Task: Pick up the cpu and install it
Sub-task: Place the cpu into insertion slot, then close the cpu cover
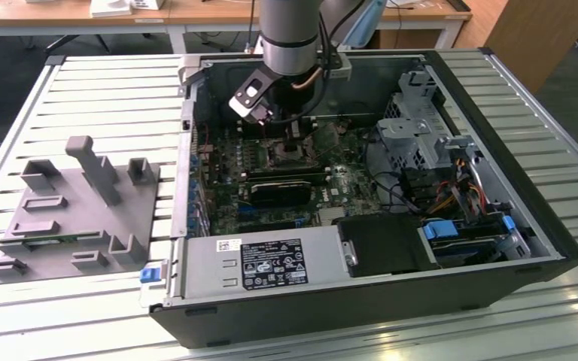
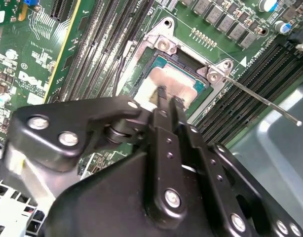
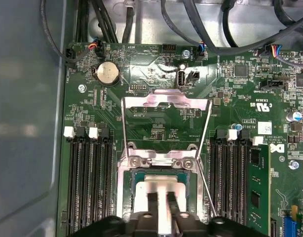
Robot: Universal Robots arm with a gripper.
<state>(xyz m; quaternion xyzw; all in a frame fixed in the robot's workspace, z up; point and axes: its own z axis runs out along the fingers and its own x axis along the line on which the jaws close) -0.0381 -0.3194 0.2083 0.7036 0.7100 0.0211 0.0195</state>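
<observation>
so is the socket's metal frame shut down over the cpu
No, in the first wrist view the metal frame is swung open, which leaves the silvery top of the cpu bare.

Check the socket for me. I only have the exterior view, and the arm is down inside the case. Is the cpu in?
Observer: Yes. In both wrist views the cpu lies flat in the socket, silvery top up, with the gripper directly over it.
Operator: Frame closed over it?
Observer: No. In the first wrist view the metal load frame is flipped open, away from the cpu.
Operator: Lever?
Observer: In the second wrist view the lever sticks out free beside the socket, not latched.
</observation>
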